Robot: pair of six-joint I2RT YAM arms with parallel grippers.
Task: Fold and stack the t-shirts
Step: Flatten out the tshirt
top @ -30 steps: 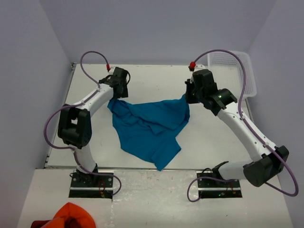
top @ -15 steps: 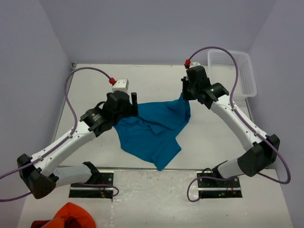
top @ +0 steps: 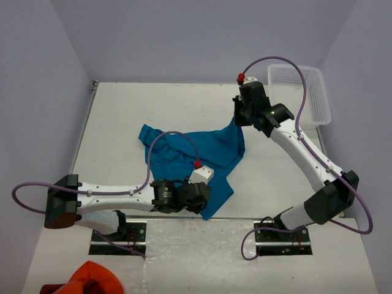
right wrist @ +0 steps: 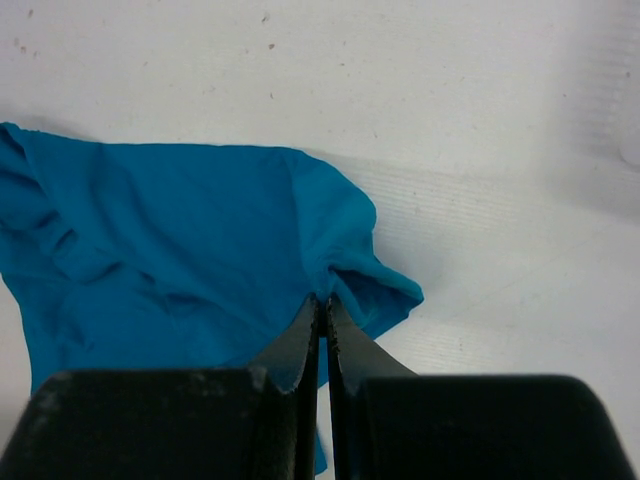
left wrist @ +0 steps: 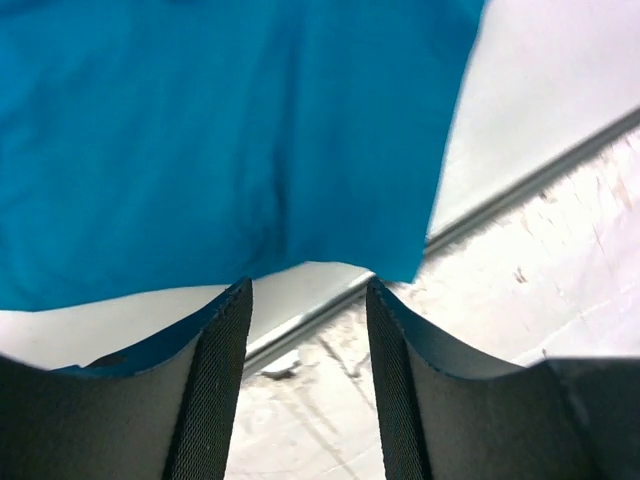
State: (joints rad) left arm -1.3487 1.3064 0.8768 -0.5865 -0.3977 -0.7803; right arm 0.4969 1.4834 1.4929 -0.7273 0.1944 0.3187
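Observation:
One teal-blue t-shirt [top: 196, 153] lies crumpled mid-table. My right gripper [top: 239, 121] is shut on its far right corner, and in the right wrist view the pinched cloth [right wrist: 180, 230] bunches at the gripper's tips [right wrist: 323, 298]. My left gripper [top: 203, 205] hangs low over the shirt's near pointed corner. Its jaws stand apart with nothing between them. In the left wrist view the shirt's hem [left wrist: 200, 150] lies just beyond the left gripper [left wrist: 308, 285], and bare table shows in the gap.
A white mesh basket [top: 297, 92] stands at the far right corner. An orange-red bunched cloth [top: 92, 278] lies off the table at the near left. The table's metal front edge [left wrist: 530, 180] runs right under the left gripper.
The left arm swung from the shirt's far left corner down to its near corner, its jaws narrowing. The shirt's far left corner now lies free. The right gripper kept its grip.

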